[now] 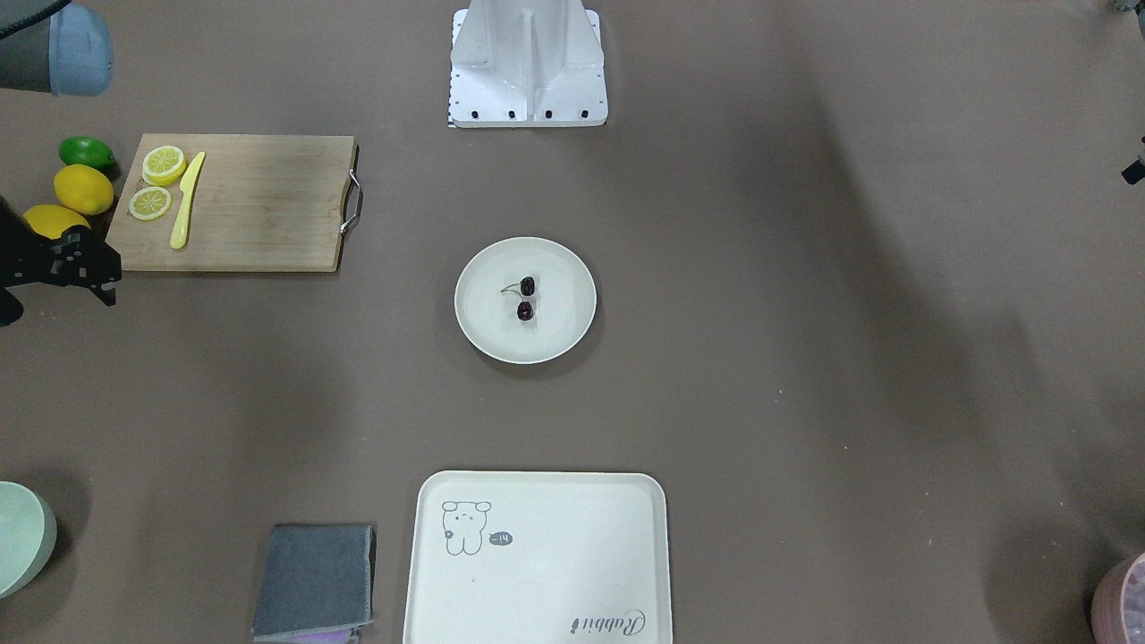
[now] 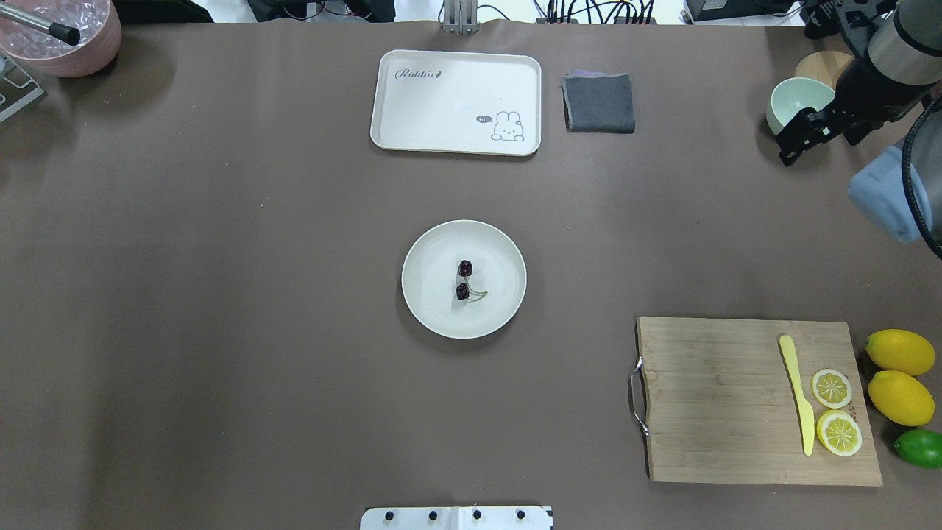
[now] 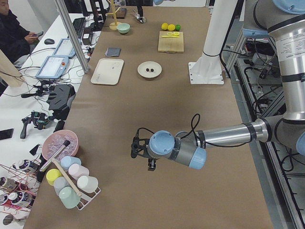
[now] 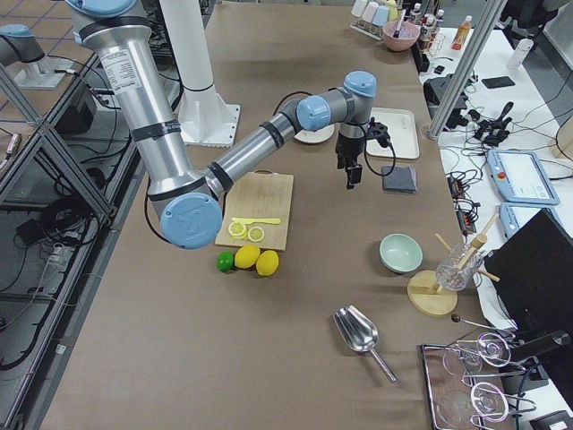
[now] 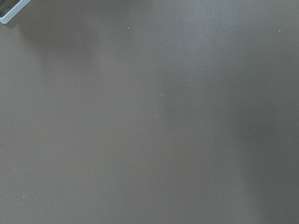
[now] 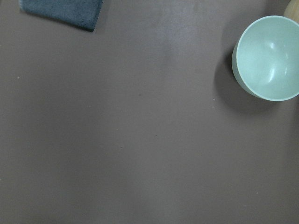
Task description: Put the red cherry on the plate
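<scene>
Red cherry, two tiny dark round fruits joined by thin green stems, lies near the middle of the round cream-white plate. The plate sits in the middle of the brown table. Its raised rim should stop the little fruits from rolling off. Nothing is touching them, so the job looks done.

The right gripper hangs far away, just beside the pale green bowl. It is well apart from the plate, likely so it cannot bump the fruit. Nothing shows between its black fingers, and they are spread wide open.

The left gripper hangs high over bare table at the other end, also far from the plate. It shows only in the side view, and its fingers are spread wide open.
</scene>
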`<control>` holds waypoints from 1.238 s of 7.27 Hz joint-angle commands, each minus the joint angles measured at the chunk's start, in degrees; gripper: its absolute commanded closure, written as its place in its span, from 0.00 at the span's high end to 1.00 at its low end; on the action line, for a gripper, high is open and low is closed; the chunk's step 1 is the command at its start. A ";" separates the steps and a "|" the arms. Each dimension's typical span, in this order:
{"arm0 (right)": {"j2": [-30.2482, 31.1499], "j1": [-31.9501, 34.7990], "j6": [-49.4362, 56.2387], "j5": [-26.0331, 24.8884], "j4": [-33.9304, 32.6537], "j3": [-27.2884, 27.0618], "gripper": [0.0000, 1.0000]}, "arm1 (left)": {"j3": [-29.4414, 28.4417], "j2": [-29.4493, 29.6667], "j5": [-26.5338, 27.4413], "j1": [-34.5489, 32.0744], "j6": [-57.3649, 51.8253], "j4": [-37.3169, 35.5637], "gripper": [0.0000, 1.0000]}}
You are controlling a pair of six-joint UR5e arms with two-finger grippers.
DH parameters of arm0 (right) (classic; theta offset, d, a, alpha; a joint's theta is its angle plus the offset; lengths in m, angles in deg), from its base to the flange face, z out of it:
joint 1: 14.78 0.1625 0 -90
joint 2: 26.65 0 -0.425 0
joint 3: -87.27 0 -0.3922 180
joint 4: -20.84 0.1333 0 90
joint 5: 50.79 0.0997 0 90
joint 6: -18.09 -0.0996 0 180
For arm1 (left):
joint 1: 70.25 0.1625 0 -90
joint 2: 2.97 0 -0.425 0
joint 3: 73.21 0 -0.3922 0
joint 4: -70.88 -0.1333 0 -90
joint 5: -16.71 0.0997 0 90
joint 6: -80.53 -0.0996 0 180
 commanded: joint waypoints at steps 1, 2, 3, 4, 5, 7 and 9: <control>5.49 5.58 12.32 3.76 0.82 2.90 1.00 | -1.63 0.09 2.42 -2.53 -0.44 -5.65 0.98; 7.10 10.41 19.19 5.87 0.82 5.69 1.00 | -1.98 0.00 2.43 -3.06 -0.53 -5.76 0.98; 6.94 15.59 26.22 7.54 0.82 9.98 1.00 | -1.90 -0.34 1.91 -4.11 -3.84 -5.68 0.98; 6.68 20.08 31.33 7.82 0.82 13.85 1.00 | -1.73 -0.70 1.73 -4.73 -5.18 -5.76 0.98; 8.16 23.34 33.56 8.17 0.82 14.85 1.00 | -1.20 -0.96 1.64 -5.08 -5.63 -5.42 0.98; 8.52 27.83 39.27 8.87 0.90 19.93 1.00 | 0.21 -0.27 1.55 -5.17 -5.89 -5.59 0.98; 10.62 30.05 43.58 10.45 0.90 19.96 1.00 | 0.04 2.27 1.90 -4.56 -5.81 -5.85 0.98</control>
